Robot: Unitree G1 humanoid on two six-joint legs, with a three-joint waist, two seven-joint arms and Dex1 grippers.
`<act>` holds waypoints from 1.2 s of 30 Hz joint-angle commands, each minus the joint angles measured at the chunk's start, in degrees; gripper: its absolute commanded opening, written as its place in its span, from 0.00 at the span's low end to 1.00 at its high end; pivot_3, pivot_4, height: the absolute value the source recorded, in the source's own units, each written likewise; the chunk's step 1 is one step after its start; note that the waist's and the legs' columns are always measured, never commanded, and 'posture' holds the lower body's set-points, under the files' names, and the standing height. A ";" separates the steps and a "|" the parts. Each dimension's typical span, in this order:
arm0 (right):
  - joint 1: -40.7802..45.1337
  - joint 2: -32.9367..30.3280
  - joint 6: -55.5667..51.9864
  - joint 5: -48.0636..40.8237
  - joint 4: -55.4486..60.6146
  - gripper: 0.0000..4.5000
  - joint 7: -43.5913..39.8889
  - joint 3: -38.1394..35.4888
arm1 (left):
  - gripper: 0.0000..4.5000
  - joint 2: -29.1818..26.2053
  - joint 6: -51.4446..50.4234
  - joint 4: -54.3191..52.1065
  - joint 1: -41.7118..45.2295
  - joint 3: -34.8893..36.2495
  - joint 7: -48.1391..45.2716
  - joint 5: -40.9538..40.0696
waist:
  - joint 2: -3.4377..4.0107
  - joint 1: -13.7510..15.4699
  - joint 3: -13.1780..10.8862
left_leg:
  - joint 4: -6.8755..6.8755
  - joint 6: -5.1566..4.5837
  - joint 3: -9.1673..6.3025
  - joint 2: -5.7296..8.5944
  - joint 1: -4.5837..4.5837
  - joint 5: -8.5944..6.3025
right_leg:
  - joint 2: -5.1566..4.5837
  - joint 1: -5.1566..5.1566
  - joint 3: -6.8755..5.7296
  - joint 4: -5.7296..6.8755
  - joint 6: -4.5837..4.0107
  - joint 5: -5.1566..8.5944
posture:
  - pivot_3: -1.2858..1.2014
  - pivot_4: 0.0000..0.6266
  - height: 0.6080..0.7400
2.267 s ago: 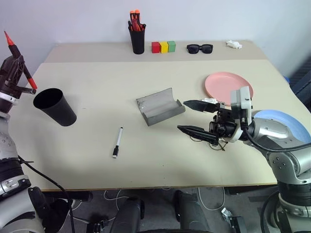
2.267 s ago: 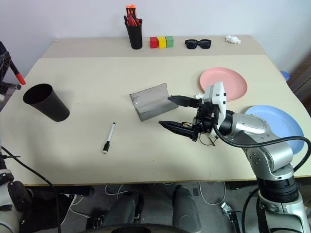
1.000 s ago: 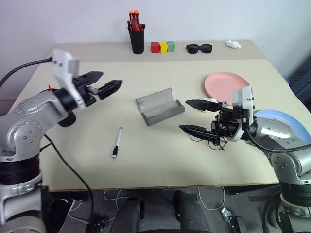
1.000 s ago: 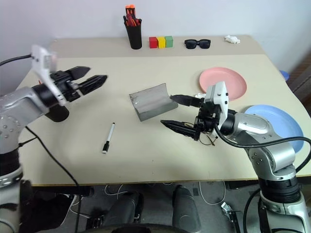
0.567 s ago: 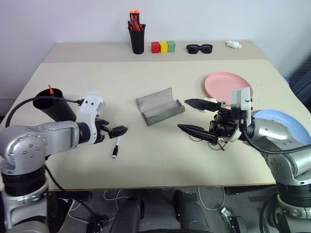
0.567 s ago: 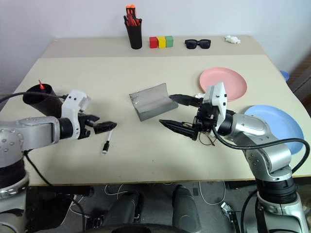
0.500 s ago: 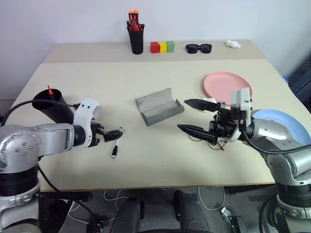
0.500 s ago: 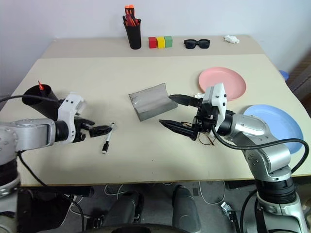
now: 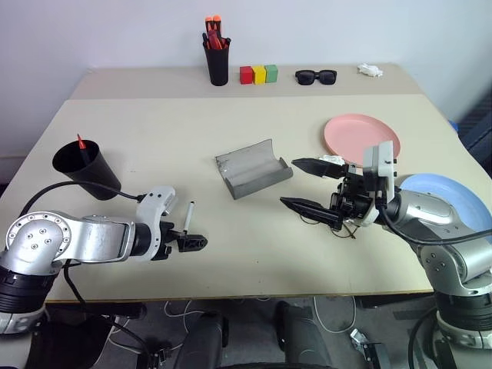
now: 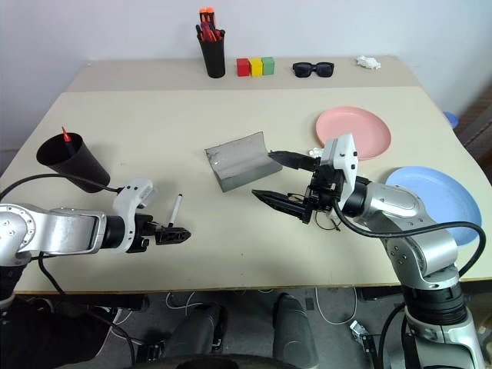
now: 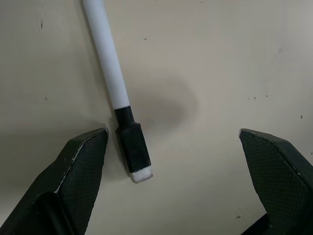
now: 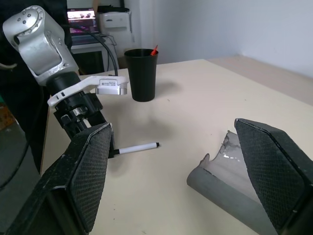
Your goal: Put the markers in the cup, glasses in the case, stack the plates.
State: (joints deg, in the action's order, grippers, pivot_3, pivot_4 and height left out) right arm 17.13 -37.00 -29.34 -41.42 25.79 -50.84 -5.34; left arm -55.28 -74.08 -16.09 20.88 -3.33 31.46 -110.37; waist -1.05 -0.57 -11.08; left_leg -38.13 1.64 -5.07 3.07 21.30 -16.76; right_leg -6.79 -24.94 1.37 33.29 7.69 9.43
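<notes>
Lying flat on the beige desk just beside the released left tool (image 11: 171, 181): slim white-barrelled, black-capped plastic marker (image 11: 115, 93). Light, stiff, probably slick and prone to rolling; best pinched mid-barrel. Right tool (image 9: 304, 184) also spread, empty.

- The beige desk (image 9: 154, 131) is bare between the black tapered plastic cup (image 9: 86, 169) at its left edge and the open grey hard-shell case (image 9: 252, 167) at its middle.
- The white-barrelled marker with black cap (image 11: 116, 95) lies free, bare desk all around it.
</notes>
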 commanded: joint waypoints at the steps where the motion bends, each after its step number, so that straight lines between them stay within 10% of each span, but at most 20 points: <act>1: 0.16 0.02 1.16 -0.39 2.46 0.91 0.34 -1.14 | 0.86 -1.69 3.83 -1.67 -0.23 -3.84 1.50 -2.63 | 0.01 0.02 0.00 | 0.00 0.00 0.01 0.00 0.00 0.00 | 0.00 0.00 0.00 0.00 0.00 0.00 | 0.52 0.24 1.00; 9: 0.27 -0.17 1.14 -0.32 2.52 0.91 0.69 -1.27 | 0.01 -3.73 6.52 -1.87 0.21 -7.13 -0.02 -2.63 | 0.01 0.04 0.01 | 0.00 -0.01 0.03 0.01 0.00 0.00 | 0.00 0.02 0.00 -0.01 -0.01 0.01 | 0.52 0.24 1.00; 27: 1.61 -0.14 1.33 0.17 1.58 0.91 0.56 -0.74 | 0.01 -1.53 11.29 -1.46 6.18 -1.88 -1.75 13.57 | 0.01 -0.05 0.00 | 0.02 -0.01 0.05 0.01 0.02 0.00 | 0.02 0.04 0.00 -0.10 0.00 0.01 | 0.52 0.24 1.00; 36: 1.61 -0.20 1.18 0.09 1.51 0.91 0.40 -0.95 | 0.01 5.17 26.68 -6.64 2.93 7.42 -10.79 41.10 | 0.01 0.04 0.00 | 0.03 -0.01 0.09 0.00 0.06 0.00 | 0.02 0.04 0.00 -0.16 0.00 0.01 | 0.52 0.24 1.00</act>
State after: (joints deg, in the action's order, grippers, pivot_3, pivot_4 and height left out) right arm 18.20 -37.03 -29.33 -41.07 25.79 -50.21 -5.32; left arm -50.09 -51.20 -19.98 24.28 1.13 23.30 -74.39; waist -1.04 -0.53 -11.09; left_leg -38.10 1.63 -4.99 3.07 21.36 -16.75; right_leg -6.77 -24.91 1.36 33.12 7.69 9.43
